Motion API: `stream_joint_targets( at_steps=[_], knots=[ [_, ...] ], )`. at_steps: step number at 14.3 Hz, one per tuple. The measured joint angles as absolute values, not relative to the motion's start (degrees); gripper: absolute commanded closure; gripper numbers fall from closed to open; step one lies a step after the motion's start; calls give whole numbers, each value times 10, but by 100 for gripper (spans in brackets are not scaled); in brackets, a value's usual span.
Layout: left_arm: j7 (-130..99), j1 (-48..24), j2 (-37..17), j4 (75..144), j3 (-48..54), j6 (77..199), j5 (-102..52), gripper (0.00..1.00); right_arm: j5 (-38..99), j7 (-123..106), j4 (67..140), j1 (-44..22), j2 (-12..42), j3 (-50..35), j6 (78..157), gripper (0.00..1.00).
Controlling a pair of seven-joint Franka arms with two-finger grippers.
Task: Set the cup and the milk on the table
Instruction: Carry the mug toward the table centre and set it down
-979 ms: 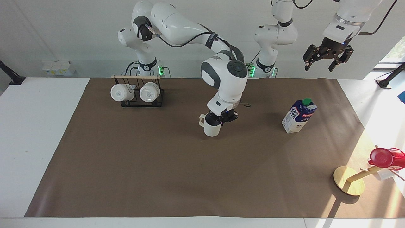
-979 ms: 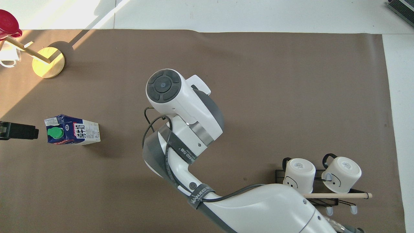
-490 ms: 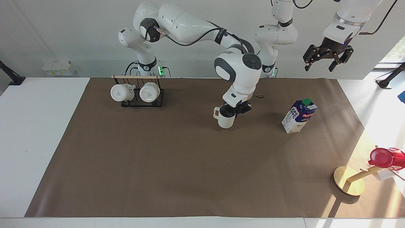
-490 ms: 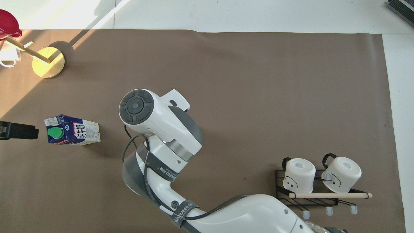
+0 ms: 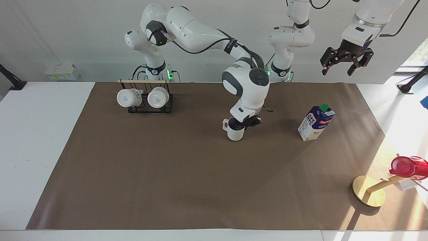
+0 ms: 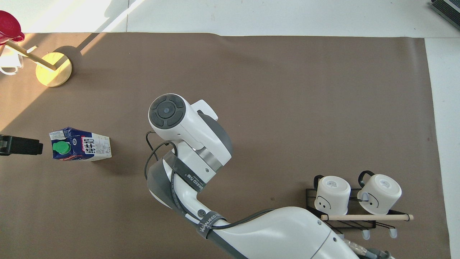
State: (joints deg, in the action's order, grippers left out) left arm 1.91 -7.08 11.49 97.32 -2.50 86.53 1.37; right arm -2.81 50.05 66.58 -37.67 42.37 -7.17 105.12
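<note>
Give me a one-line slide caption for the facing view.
Right pincer shut on the cup beside the standing milk; left pincer waits open above.

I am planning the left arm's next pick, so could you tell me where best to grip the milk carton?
Probably across the milk carton's flat side walls below its green cap, coming from above: it stands upright and apart on the mat.

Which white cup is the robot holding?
The ribbed cup on the brown mat, gripped by the right tool. The two glossy mugs sit on the black rack.

White table (image 5: pixel 40 140), brown mat (image 5: pixel 167 174), milk (image 5: pixel 316 123)
</note>
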Motion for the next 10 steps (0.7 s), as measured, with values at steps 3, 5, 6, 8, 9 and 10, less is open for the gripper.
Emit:
stream_joint_targets(
  at_steps=[3, 5, 6, 8, 9, 10],
  knots=[
    [19, -71, 115, 973, -25, 865, 14, 0, -28, 501, 670, -374, 421, -72, 1053, 0],
    [19, -71, 115, 973, -25, 865, 14, 0, -28, 501, 671, -373, 418, -72, 1064, 0],
    [19, -71, 115, 973, -25, 865, 14, 0, -28, 501, 671, -372, 414, -72, 1078, 0],
    [19, -71, 115, 973, -25, 865, 14, 0, -28, 501, 671, -364, 393, -72, 1093, 0],
    [19, -71, 115, 973, -25, 865, 14, 0, -28, 501, 671, -358, 377, -72, 1091, 0],
    [19, -71, 115, 973, -25, 865, 14, 0, -28, 501, 674, -351, 360, -71, 1086, 0]
  ],
)
